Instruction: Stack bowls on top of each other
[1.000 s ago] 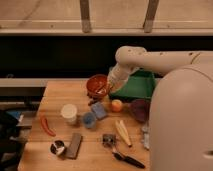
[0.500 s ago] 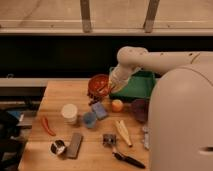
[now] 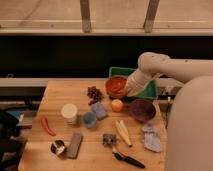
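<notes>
Here, nearest the camera, a black-handled tool [image 3: 127, 159] and a crumpled cloth [image 3: 151, 138] lie on the desk [image 3: 60, 92]. Just beyond, the purple bowl [image 3: 142, 109] sits upright, an orange [image 3: 117, 105] near its left side. Farther back, the gripper [image 3: 128, 89] holds the red bowl [image 3: 116, 86] by its rim, tilted, in front of the green bin [image 3: 150, 91]. Gripped at one edge only, the bowl could swing or slip during the carry. A low pass might clip the orange; an off-centre release could leave it cocked on the purple bowl's rim.
</notes>
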Robot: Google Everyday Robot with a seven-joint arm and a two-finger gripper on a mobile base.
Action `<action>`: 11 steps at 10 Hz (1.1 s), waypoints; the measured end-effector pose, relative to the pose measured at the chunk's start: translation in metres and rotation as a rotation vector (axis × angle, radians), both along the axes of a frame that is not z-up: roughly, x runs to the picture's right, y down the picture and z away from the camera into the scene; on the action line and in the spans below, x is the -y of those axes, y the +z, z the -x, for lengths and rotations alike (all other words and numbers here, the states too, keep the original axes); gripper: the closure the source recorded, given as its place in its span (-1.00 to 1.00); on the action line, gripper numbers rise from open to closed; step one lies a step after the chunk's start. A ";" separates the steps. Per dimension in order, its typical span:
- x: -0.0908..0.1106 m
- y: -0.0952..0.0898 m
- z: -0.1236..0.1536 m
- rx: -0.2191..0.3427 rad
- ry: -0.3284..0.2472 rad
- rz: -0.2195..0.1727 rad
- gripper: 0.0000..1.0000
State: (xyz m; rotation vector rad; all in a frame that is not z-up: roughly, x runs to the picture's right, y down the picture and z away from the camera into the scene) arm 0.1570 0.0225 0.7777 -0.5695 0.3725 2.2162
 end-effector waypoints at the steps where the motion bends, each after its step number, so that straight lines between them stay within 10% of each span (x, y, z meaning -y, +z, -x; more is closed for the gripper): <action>1: -0.008 -0.001 -0.018 -0.030 0.049 0.005 1.00; 6: -0.053 0.012 -0.091 -0.157 0.276 0.057 0.93; 11: -0.078 0.014 -0.113 -0.217 0.360 0.098 -0.09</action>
